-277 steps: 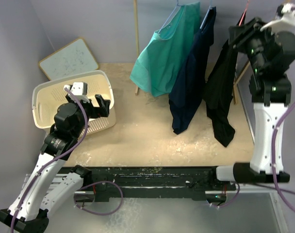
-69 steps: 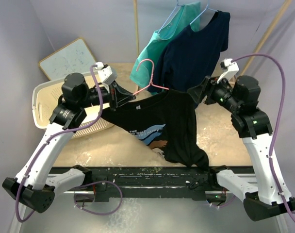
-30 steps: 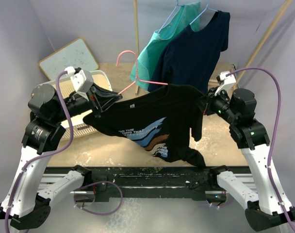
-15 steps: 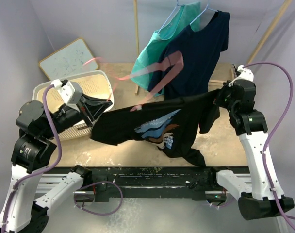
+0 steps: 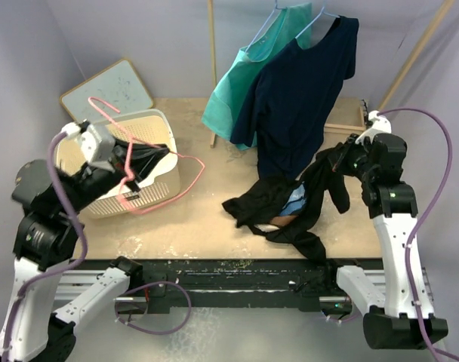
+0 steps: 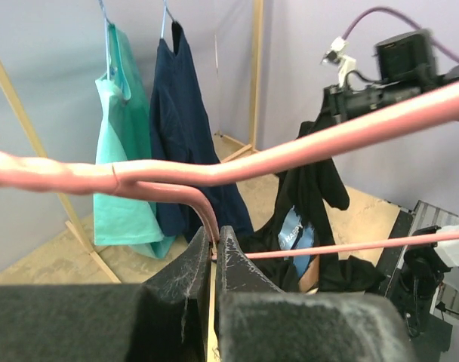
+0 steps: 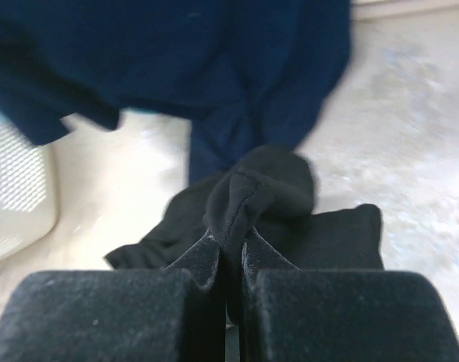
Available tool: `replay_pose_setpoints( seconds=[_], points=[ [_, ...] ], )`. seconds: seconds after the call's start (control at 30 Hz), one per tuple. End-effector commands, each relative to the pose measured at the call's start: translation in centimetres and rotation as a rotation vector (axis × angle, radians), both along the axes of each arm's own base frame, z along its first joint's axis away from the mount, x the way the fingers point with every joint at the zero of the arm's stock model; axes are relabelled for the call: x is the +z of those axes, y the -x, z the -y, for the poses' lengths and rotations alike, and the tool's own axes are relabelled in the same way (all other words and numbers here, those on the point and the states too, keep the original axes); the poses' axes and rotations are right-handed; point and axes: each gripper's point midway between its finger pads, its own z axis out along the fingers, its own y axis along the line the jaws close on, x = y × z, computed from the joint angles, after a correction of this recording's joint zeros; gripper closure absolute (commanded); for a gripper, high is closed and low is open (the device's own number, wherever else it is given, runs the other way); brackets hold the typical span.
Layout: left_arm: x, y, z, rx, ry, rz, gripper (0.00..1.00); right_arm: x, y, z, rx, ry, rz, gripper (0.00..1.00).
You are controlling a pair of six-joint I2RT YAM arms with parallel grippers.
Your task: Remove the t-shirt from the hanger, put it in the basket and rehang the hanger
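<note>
The pink hanger [image 5: 186, 179] is bare and hangs over the basket, with my left gripper [image 5: 146, 157] shut on its wire. In the left wrist view the hanger [image 6: 290, 154] crosses the frame and the left gripper [image 6: 213, 240] pinches it just below the bend. The black t-shirt [image 5: 271, 204] lies crumpled on the table at centre right, and one end rises to my right gripper [image 5: 343, 157]. The right gripper [image 7: 229, 249] is shut on a fold of the t-shirt [image 7: 267, 181]. No part of the shirt touches the hanger.
A white laundry basket [image 5: 150, 124] stands at the left, with a whiteboard [image 5: 109, 87] leaning behind it. A teal shirt [image 5: 260, 75] and a navy shirt [image 5: 297, 90] hang from hangers at the back, next to a wooden post [image 5: 212, 45].
The t-shirt has slipped off the hanger and dropped to the table, still held by the right gripper. The left arm has swung the bare hanger left, over the basket.
</note>
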Motion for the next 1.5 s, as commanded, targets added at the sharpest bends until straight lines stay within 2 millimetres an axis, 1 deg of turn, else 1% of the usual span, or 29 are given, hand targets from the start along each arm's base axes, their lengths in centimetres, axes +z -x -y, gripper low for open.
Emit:
replay_pose_setpoints(
  seconds=[0.0,0.07,0.1,0.13,0.2,0.23,0.27,0.3,0.4,0.47,0.5,0.53,0.6,0.67,0.77,0.83,0.93,1.0,1.03,1.1,1.17,1.23,1.27,1.33,1.4,1.47],
  points=[
    [-1.4,-4.0,1.8,-0.009,-0.015,-0.052,1.00,5.8,2.0,-5.6,0.359,-0.058,0.185,1.00],
    [-2.2,-5.4,2.1,0.007,-0.036,-0.081,1.00,7.0,3.4,-6.9,0.445,-0.064,0.217,0.99],
    [-2.9,-6.2,2.2,0.017,-0.060,-0.109,1.00,7.6,4.1,-7.5,0.487,-0.071,0.235,0.93],
    [-3.6,-7.0,2.4,0.019,-0.096,-0.128,1.00,8.4,5.1,-8.3,0.543,-0.078,0.256,0.85],
    [-5.9,-8.9,2.6,0.044,-0.169,-0.206,1.00,10.1,7.1,-10.0,0.671,-0.104,0.312,0.68],
    [-7.2,-9.6,2.7,0.052,-0.202,-0.243,1.00,11.1,8.1,-10.8,0.725,-0.119,0.343,0.56],
    [-8.4,-10.3,2.7,0.061,-0.232,-0.277,1.00,12.1,8.9,-11.3,0.764,-0.133,0.369,0.52],
    [-9.7,-10.8,2.8,0.068,-0.256,-0.312,1.00,13.0,9.6,-11.7,0.794,-0.138,0.398,0.50],
    [-13.3,-11.6,3.0,0.108,-0.352,-0.411,1.00,15.7,11.3,-12.2,0.836,-0.135,0.479,0.48],
    [-15.9,-11.5,3.5,0.141,-0.449,-0.458,1.00,17.1,12.5,-12.7,0.884,-0.141,0.516,0.46],
    [-17.7,-11.4,3.6,0.164,-0.512,-0.496,1.00,17.9,13.0,-13.0,0.904,-0.142,0.542,0.45],
    [-18.8,-11.1,3.7,0.177,-0.559,-0.512,1.00,18.6,13.4,-13.1,0.920,-0.147,0.562,0.45],
    [-20.3,-10.1,4.6,0.176,-0.637,-0.518,1.00,20.1,14.4,-13.5,0.950,-0.146,0.607,0.42],
    [-21.1,-8.9,6.0,0.176,-0.711,-0.487,1.00,21.1,14.5,-13.4,0.944,-0.139,0.629,0.41],
    [-22.0,-7.2,7.8,0.194,-0.834,-0.405,1.00,22.1,13.9,-13.0,0.907,-0.118,0.626,0.41],
    [-22.7,-6.6,8.5,0.216,-0.903,-0.352,1.00,22.9,13.6,-12.7,0.887,-0.099,0.629,0.41],
    [-22.8,-5.5,9.5,0.203,-0.927,-0.312,1.00,24.1,13.8,-12.9,0.897,-0.093,0.640,0.41],
    [-22.2,-5.2,9.8,0.195,-0.897,-0.289,1.00,24.1,14.2,-13.2,0.925,-0.106,0.627,0.41],
    [-21.8,-5.2,9.8,0.201,-0.882,-0.278,1.00,23.7,14.3,-13.4,0.941,-0.122,0.608,0.40],
    [-20.9,-5.3,9.6,0.211,-0.855,-0.261,1.00,22.2,14.3,-13.8,0.977,-0.163,0.548,0.40],
    [-20.4,-5.5,9.5,0.220,-0.856,-0.247,1.00,20.1,14.0,-14.3,1.014,-0.221,0.472,0.41],
    [-20.6,-5.7,9.7,0.223,-0.881,-0.242,1.00,18.0,13.4,-14.4,1.001,-0.249,0.396,0.44],
    [-20.8,-5.8,9.8,0.225,-0.896,-0.242,1.00,16.9,12.9,-14.2,0.978,-0.242,0.361,0.45],
    [-21.2,-6.1,10.4,0.224,-0.924,-0.235,1.00,15.3,12.7,-14.2,0.964,-0.212,0.319,0.45],
    [-21.6,-6.3,11.0,0.218,-0.939,-0.226,1.00,14.5,12.7,-14.2,0.953,-0.188,0.296,0.44],
    [-21.5,-6.4,11.6,0.211,-0.937,-0.214,1.00,13.5,12.2,-14.0,0.926,-0.163,0.265,0.44]
  ],
)
